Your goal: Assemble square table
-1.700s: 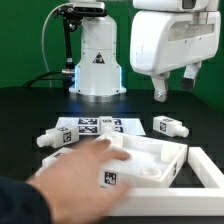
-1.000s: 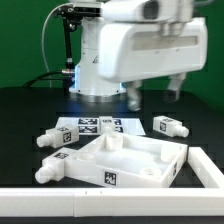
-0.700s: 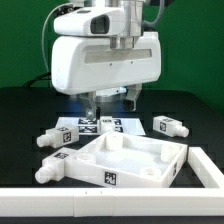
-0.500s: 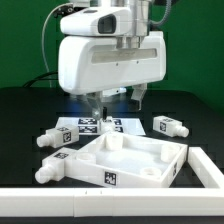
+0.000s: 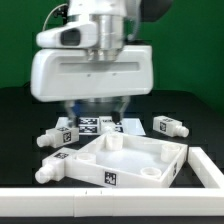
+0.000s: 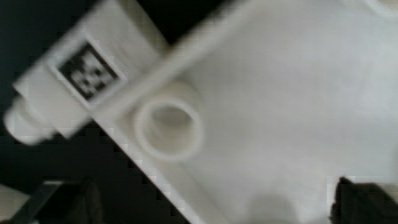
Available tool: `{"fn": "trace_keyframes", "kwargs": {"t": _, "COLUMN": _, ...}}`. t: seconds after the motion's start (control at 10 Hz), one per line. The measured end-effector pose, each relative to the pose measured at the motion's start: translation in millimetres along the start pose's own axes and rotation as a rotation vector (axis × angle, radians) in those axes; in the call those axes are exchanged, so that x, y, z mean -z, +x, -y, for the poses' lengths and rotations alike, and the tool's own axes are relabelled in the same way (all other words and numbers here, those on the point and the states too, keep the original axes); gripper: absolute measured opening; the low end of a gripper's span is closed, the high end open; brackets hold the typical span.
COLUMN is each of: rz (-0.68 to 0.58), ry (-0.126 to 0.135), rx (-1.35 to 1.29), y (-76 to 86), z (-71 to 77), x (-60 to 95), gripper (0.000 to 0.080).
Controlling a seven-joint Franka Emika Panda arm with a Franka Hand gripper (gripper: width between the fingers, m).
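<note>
Square table top (image 5: pixel 125 158), white, raised-rimmed, with corner holes, is laid on the black table (image 5: pixel 20 118) just beside the marker board (image 5: pixel 100 124); tagged legs (image 5: pixel 168 126) are scattered around it. Above, the gripper (image 5: pixel 95 114) is spread wide, nothing clasped.

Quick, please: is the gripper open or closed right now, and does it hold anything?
Gripper: open, holding nothing; it hangs above the table top.

You get bright, even light over the dark worktop (image 5: pixel 20 120) in the exterior view; your wrist view is blurred and soft.
</note>
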State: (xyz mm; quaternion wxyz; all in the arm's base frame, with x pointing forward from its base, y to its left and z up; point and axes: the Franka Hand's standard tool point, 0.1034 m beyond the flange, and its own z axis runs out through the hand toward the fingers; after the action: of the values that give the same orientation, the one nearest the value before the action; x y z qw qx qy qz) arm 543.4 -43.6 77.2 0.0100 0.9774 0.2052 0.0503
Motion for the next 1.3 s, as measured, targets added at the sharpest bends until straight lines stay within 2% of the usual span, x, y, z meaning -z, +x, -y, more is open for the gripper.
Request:
{"fn": "trace_keyframes", "kwargs": {"t": 0.2, "rz": -0.01, "ry": 0.01, "rx": -0.125, "y": 7.0, "z": 8.3, "x": 1.3, "gripper": 0.0649}}
{"fn": "trace_keyframes", "kwargs": {"t": 0.4, "rz": -0.011, "ry": 0.019, "rx": -0.236, "y": 6.4, "z": 9.0, "x": 0.3, "gripper": 0.0649}}
{"fn": "trace_keyframes", "kwargs": {"t": 0.6, "rz": 0.02, "ry": 0.045, "rx": -0.577, "y": -6.5, "z": 15.0, "x": -10.7, "gripper": 0.0649}}
{"fn": "trace_keyframes", "kwargs": {"t": 0.7, "rz": 0.037, "ry": 0.048, "rx": -0.667, "y": -9.7, "z": 19.3, "x": -13.0, "gripper": 0.0649}}
{"fn": "trace_keyframes", "kwargs": {"t": 0.8, "rz": 0.039, "ry": 0.062, "rx": -0.781, "y": -9.0, "z": 17.4, "x": -14.5, "gripper": 0.0649}}
{"fn": "trace_keyframes", "kwargs": {"t": 0.9, "rz": 0.024, "ry": 0.067, "rx": -0.847, "y": -14.7, "z": 17.2, "x": -26.9, "gripper": 0.0649}}
{"fn": "trace_keyframes", "kwargs": {"t": 1.1, "rz": 0.012, "ry": 0.045, "rx": -0.799, "y": -37.0, "z": 33.4, "x": -55.0, "gripper": 0.0649}}
{"fn": "trace_keyframes", "kwargs": {"t": 1.3, "rz": 0.017, "ry": 0.041, "rx": -0.795, "y": -41.5, "z": 37.9, "x": -64.1, "gripper": 0.0649}}
